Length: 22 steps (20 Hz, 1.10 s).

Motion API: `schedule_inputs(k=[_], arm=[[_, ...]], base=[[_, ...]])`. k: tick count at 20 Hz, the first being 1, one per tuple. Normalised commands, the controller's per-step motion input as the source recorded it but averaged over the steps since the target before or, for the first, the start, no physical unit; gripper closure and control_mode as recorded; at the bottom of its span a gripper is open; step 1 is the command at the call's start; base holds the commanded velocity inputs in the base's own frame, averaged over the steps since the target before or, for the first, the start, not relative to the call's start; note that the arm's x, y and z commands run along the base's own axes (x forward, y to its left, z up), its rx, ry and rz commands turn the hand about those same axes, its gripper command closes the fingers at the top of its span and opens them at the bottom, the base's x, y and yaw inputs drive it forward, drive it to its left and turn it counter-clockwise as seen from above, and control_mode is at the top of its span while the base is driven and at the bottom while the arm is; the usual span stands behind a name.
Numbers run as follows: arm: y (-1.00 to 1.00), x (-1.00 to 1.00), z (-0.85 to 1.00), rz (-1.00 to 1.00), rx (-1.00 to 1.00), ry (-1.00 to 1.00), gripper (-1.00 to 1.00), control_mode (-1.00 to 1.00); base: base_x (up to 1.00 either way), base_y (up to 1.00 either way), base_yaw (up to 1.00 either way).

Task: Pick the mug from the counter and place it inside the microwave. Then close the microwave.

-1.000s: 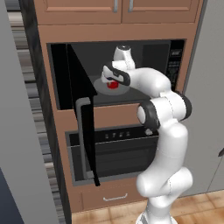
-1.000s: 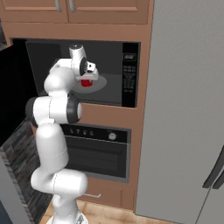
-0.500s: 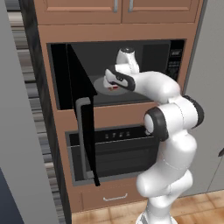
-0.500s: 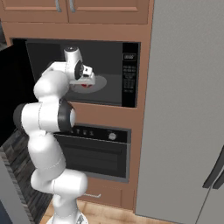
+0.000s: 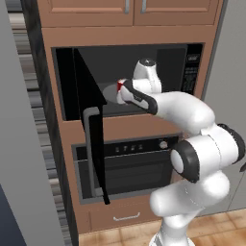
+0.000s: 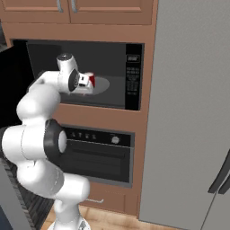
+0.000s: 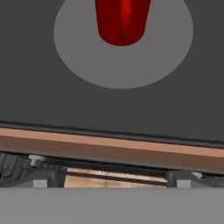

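From the left base view, the gripper sits at the mouth of the microwave, and a sliver of the red mug shows just past the hand, deeper in the cavity. The microwave's door hangs wide open, edge-on, off to the side of the arm.

From the right base view, the mug stands on the grey turntable just ahead of the gripper, close to it but seemingly not clasped.

In the hand view, the mug stands upright on the turntable, straight ahead of the jaws and apart from them, with bare cavity floor and the wooden front edge between. The fingertips themselves are not clear here; the jaws look spread wide with nothing in them.

So the first half looks done: the mug is off the counter and resting inside. What is left, by my reading, is drawing the hand clear and swinging the door shut.
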Motion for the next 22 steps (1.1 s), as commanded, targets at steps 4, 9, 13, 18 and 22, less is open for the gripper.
schedule_inputs(k=[4,9,13,18,22], arm=[[-0.02,-0.92,0.11,-0.01,0.02,-0.02,-1.00,-1.00],[-0.08,-0.99,0.17,-0.01,0.02,-0.03,-1.00,-1.00],[-0.19,-0.96,0.17,0.00,0.00,-0.04,-1.00,-1.00],[-0.19,-0.92,0.20,0.00,0.00,-0.03,-1.00,-1.00],[-0.12,-0.80,0.24,0.00,0.00,-0.03,-1.00,-1.00]], base=[[0.00,0.00,0.00],[0.00,0.00,0.00],[0.00,0.00,0.00],[0.00,0.00,0.00],[0.00,0.00,0.00]])
